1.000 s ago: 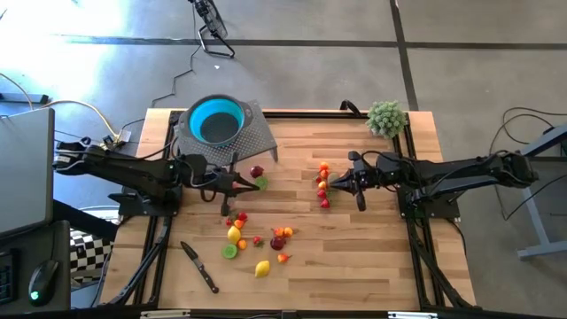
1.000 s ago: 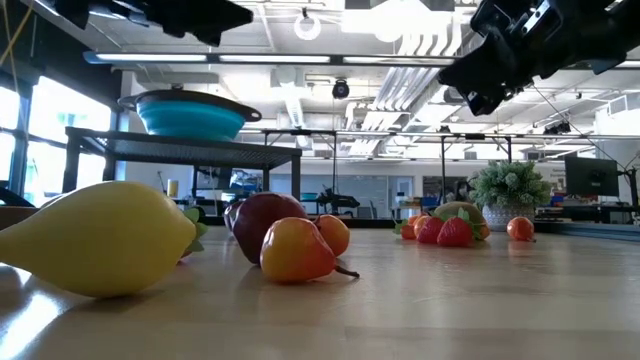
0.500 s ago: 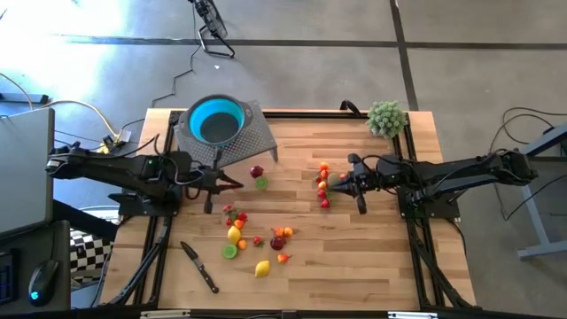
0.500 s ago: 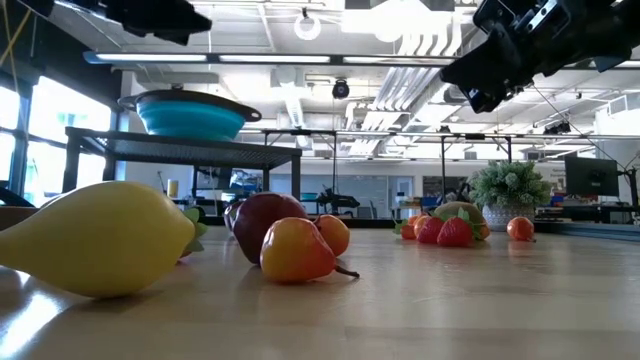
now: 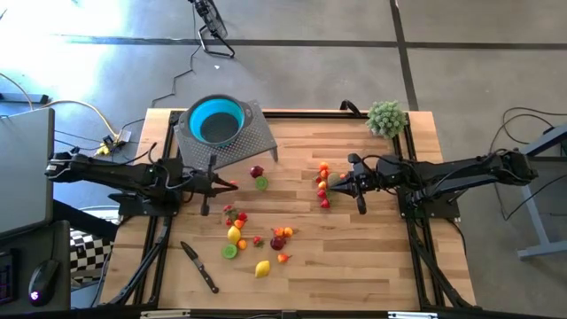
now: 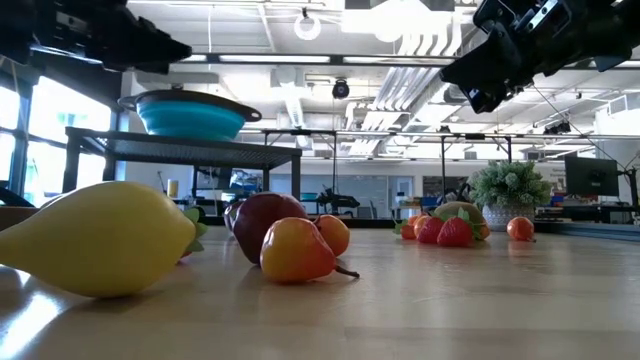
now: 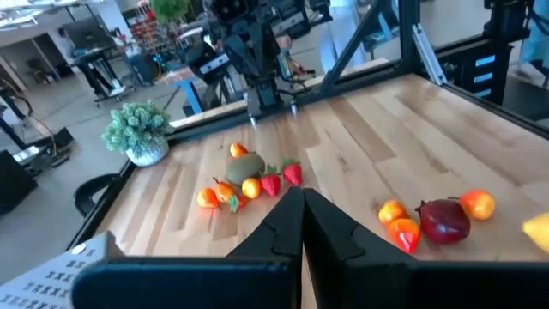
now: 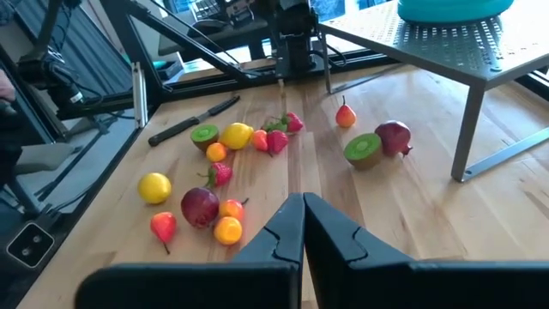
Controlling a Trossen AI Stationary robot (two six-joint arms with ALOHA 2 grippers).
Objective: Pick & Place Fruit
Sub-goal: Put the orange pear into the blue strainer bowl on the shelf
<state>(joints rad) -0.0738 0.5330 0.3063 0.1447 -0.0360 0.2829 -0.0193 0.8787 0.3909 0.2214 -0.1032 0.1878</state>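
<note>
The fruit lies on the wooden table in groups: one cluster [image 5: 257, 239] near the middle front, and a second cluster [image 5: 323, 183] right of centre. A maroon fruit [image 5: 257, 172] and a green half [image 5: 261, 183] lie beside the stand. My left gripper [image 5: 232, 183] is shut and empty, held level above the table left of the green half. Its shut fingers [image 7: 302, 206] point toward the far cluster [image 7: 249, 182]. My right gripper [image 5: 335, 185] is shut and empty too, hovering just right of the second cluster, with its fingers [image 8: 302, 215] meeting.
A teal bowl [image 5: 215, 121] sits on a grey perforated stand [image 5: 257, 137] at the back left. A black-handled knife [image 5: 200, 267] lies near the front left edge. A fuzzy green plant ball [image 5: 386, 118] stands at the back right corner.
My left gripper has drawn back toward the table's left edge, away from the green half, and has sunk a little while staying shut. The fruit has not moved. My right arm has kept still.
</note>
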